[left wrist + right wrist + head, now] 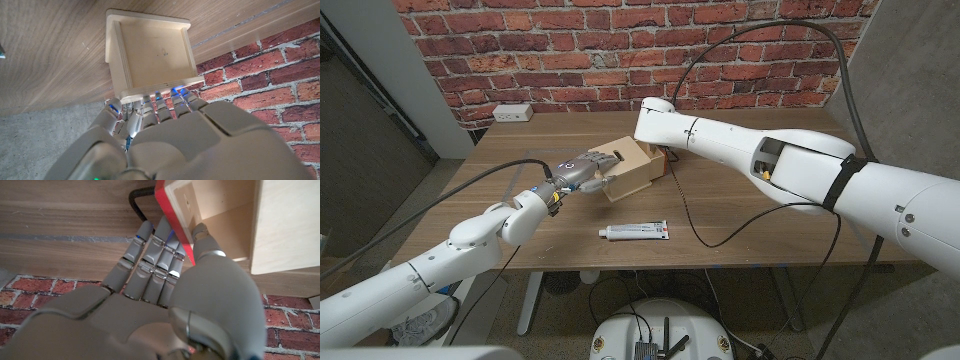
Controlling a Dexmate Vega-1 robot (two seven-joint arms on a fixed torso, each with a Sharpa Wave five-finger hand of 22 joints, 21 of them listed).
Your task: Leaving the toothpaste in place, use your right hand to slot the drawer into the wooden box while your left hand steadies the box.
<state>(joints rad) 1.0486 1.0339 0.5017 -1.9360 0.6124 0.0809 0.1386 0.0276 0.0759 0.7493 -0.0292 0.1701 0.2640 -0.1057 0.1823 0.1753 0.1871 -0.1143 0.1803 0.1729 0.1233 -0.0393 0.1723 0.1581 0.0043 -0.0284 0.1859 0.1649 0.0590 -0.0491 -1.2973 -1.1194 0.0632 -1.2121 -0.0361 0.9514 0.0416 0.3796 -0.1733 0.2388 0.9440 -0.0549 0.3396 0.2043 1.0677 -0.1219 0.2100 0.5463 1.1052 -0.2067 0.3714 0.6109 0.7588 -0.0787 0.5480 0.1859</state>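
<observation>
Head view, wooden table (760, 215), brick wall (620, 50)

Pale unfinished wooden box (632, 168), drawer (187, 210) pale wood with red front edge, white toothpaste (635, 232) tube with red and green print, grey hands on white arms, mid-brown grained table (750, 210), red brick wall (620, 50)

Wooden table (750, 215) carries wooden box (632, 170) near middle, toothpaste tube (634, 232) near front edge, black cable (682, 205) beside box, white power strip (512, 113) at back left corner.
</observation>
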